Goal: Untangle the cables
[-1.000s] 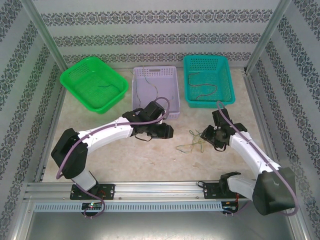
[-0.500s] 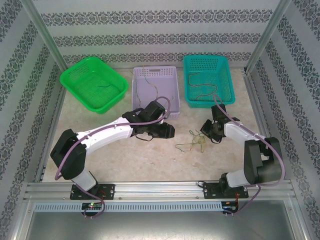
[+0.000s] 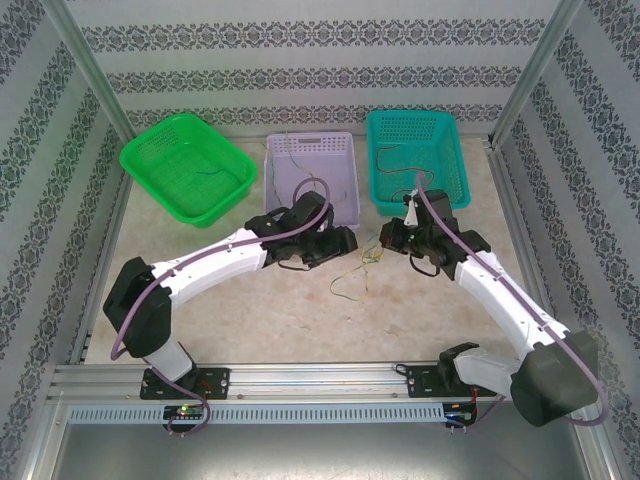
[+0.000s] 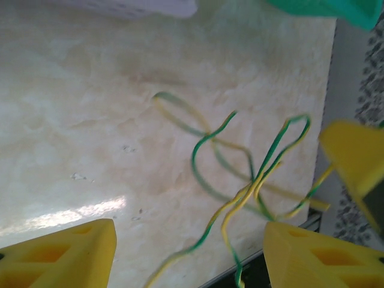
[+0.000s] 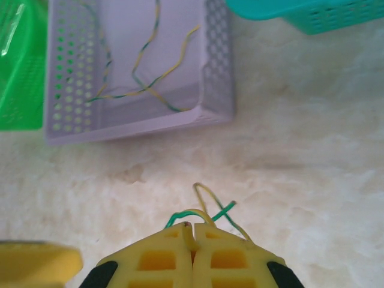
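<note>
The right claw (image 5: 193, 233), its two yellow plastic fingers (image 5: 156, 259) pressed flat together, pinches strands of the tangle of thin green-and-yellow wires (image 5: 207, 211) well above the pale marbled tabletop (image 5: 312, 150), as I see it on my right wrist camera, where small loops of wire sprout from the seam between the fingertips. From overhead I find that claw at the right end of the tangle, which trails down and to the left across the table between the two arms, one loose loop lying nearest the bases. The left claw (image 3: 340, 243) hangs just across from it at the tangle's left side, near the front wall of the lilac perforated plastic basket (image 3: 310, 138). On my left wrist camera the left claw stands spread wide, its yellow fingers well apart at the bottom corners, with several twisted strands rising between them; I cannot tell whether any strand touches either finger. A yellow finger of the right claw shows at the right edge of that view, strands running toward it. Along the far side of the table stand three baskets in a row: a bright green plastic basket (image 3: 150, 160) set askew on the left with one short dark wire (image 3: 210, 172) inside, the lilac one in the middle holding loose green-and-yellow wires (image 5: 144, 78), and a teal plastic basket (image 3: 415, 115) on the right with a dark curled wire (image 3: 405, 176) on its floor
</note>
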You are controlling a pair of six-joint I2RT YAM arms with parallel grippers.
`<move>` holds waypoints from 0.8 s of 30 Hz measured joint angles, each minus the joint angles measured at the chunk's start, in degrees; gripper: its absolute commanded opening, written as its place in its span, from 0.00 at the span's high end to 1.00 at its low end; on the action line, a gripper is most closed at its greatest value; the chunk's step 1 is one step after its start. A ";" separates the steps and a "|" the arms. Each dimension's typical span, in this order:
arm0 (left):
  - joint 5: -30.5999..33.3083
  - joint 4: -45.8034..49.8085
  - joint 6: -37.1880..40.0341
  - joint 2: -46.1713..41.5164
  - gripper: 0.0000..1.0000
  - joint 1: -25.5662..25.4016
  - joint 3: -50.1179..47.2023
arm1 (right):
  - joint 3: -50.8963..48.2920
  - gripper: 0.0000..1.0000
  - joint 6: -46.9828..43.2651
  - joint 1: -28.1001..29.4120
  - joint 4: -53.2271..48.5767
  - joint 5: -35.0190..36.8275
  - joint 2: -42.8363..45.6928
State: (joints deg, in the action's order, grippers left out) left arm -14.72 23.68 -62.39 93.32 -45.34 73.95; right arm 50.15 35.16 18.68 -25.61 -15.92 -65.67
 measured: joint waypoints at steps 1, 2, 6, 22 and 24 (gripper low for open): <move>0.55 0.00 -0.87 -0.11 0.39 0.09 0.26 | 0.00 1.00 0.00 0.35 -0.42 -0.46 0.44; 1.11 -0.02 -1.33 -0.31 0.41 0.09 0.33 | 0.00 1.00 0.07 0.42 -0.81 -0.94 0.70; 1.44 -0.13 -2.45 -1.29 0.54 0.09 0.02 | -0.02 1.00 0.76 0.72 -1.16 -1.62 0.81; -8.02 -8.15 1.16 -3.80 0.52 0.09 -7.23 | -0.09 1.00 4.09 0.72 1.86 -6.05 0.11; -8.00 -8.13 1.97 -3.80 0.58 0.09 -7.23 | -0.09 1.00 4.15 0.72 1.86 -6.05 0.11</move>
State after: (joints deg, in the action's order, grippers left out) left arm -22.72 15.55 -60.42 89.52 -45.25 66.72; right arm 50.06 39.31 19.40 -23.75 -21.98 -65.56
